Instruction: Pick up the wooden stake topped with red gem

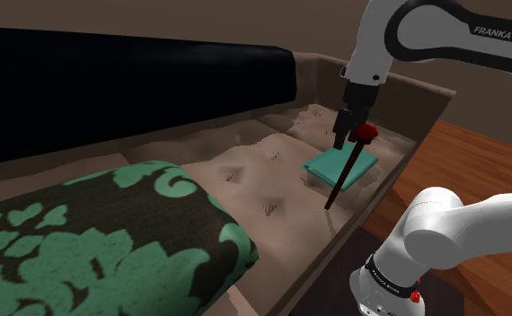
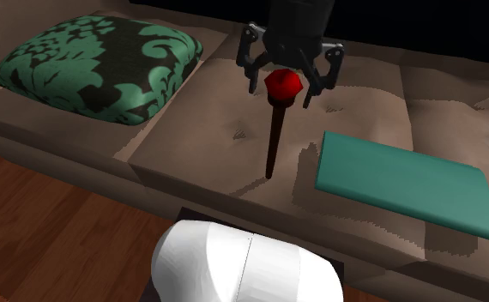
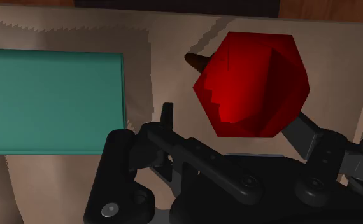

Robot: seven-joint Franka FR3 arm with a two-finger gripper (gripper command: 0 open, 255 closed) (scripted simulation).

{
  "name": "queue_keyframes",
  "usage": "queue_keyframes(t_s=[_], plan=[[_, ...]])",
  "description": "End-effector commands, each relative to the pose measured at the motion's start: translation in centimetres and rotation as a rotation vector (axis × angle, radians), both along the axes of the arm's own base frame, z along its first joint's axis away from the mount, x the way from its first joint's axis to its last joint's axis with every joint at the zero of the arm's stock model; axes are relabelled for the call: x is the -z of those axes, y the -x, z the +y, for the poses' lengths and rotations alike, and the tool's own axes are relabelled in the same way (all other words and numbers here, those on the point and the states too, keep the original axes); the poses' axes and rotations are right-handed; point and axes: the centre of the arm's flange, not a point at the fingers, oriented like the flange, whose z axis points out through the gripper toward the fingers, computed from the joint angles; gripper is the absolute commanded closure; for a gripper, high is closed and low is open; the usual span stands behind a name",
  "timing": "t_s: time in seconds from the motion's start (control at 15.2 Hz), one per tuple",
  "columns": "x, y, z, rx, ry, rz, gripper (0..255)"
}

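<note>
The stake (image 2: pixel 274 137) stood near the centre of the second exterior view, gem (image 2: pixel 283 83) uppermost. Its shaft leaned slightly, and the tip pointed down at the sofa (image 2: pixel 191 146) seat. Whether the tip touched the seat could not be told.

The gripper (image 2: pixel 281 90) hung at top centre of that view. Its fingers (image 3: pixel 307 130) were open and not gripping the gem, which stood in front of them. In the wrist view the gem sat closer to one finger than the other. The stake stood tilted by itself, and the gripper was not carrying it.

The teal pad (image 2: pixel 406 184) lay flat at the right of that view, just beside the tip. The cushion (image 2: pixel 97 56) lay at upper left, well apart.

The step in hand was judged to be the approach, to get the open fingers around the stake before closing. For the lift to follow:
- **Direction:** Straight up suited best, so the tip would clear the seat without dragging.
- **Grip:** The gem's facets offered poor purchase, and the long shaft could swing and pivot in the grip. Firm pressure and a slow, even rise were called for.
- **Sideways travel:** None was advisable toward the pad until the tip stood clearly above it.
</note>
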Motion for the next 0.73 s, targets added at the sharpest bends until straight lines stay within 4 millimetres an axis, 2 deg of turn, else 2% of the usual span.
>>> queue_keyframes(t_s=[0.0, 0.46, 0.53, 0.66], plan=[[0.0, 0.0, 0.0, 0.0, 0.0, 0.0, 0], [-8.7, 5.2, -2.5, 0.014, -0.126, -0.153, 0], [-9.4, 5.7, -2.8, 0.015, -0.137, -0.166, 0], [-8.3, 5.7, -2.8, 0.015, -0.137, -0.166, 0]])
